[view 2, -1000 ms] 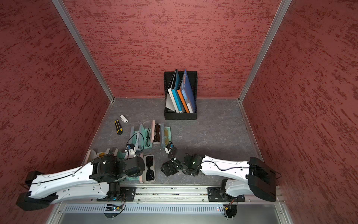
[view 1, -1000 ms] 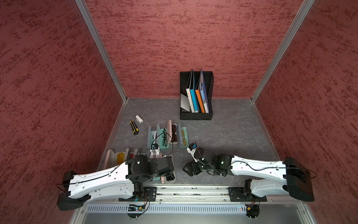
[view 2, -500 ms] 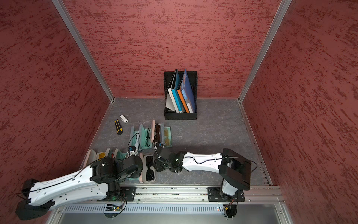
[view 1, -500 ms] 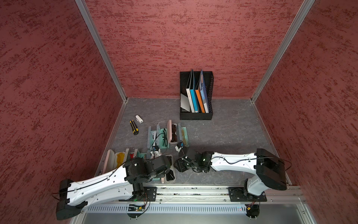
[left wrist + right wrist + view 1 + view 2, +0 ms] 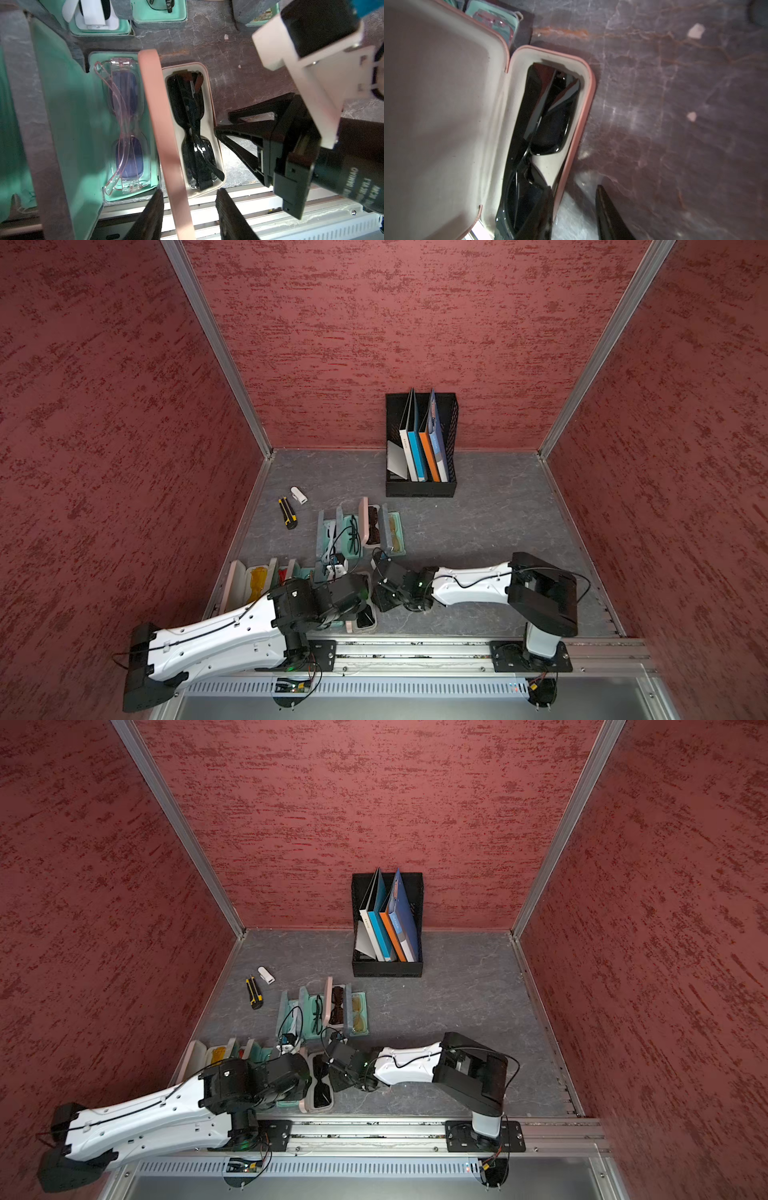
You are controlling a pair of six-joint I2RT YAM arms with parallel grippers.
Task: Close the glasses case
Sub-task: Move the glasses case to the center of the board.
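Pink glasses case (image 5: pixel 210 97): open at the table's (image 5: pixel 457 990) 7 o'clock, lid (image 5: pixel 164 128) upright, black sunglasses (image 5: pixel 180 99) inside.
Left pincer (image 5: pixel 189 191): my jaws apart, straddling the lid's 6 o'clock end.
Right pincer (image 5: pixel 573 187): my jaws apart, astride the case's 3 o'clock wall.

arms (image 5: pixel 216 635) white | joints (image 5: pixel 328 601), cables (image 5: pixel 461 584) black | right hand (image 5: pixel 222 122) black

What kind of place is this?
Probably a robot test booth, not a bedroom: red panel walls box in a grey tabletop, two robot arms sit on a metal rail, and open glasses cases lie in rows.
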